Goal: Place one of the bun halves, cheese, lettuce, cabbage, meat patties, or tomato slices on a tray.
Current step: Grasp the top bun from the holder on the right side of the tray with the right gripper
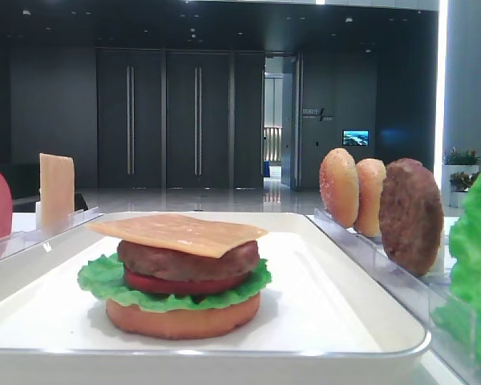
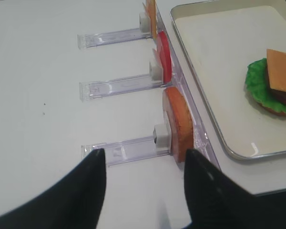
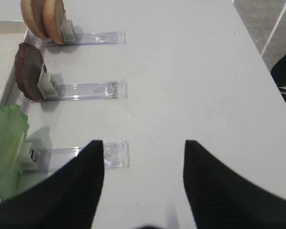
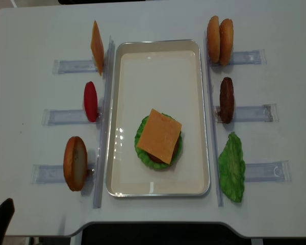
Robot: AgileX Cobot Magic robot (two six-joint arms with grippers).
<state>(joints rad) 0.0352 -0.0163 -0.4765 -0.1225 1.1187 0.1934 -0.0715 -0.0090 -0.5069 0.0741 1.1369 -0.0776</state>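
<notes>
The white worktop carries everything, and no brand, label or readable writing shows on any item; the small sign on the far wall in the high exterior view is too small to read. At its centre lies the white tray, long axis running away from the robot. On the tray's near half sits a stack: a flat bottom bun, lettuce, a tomato slice, a meat patty and a square cheese slice on top, turned askew.

Clear plastic racks flank the tray on both sides. On the left side stand, upright on edge, a second cheese slice farthest, a red tomato slice in the middle and a bun half nearest. On the right side stand two speckled bun halves touching each other, farthest, then a dark patty, then a green lettuce leaf nearest.

The right gripper hovers over bare worktop beside the lettuce rack, its dark fingers apart with nothing between them. The left gripper hangs at the table's near left corner, well short of the bun half, fingers likewise spread and empty. Only a dark corner of the left arm shows in the overhead view.
</notes>
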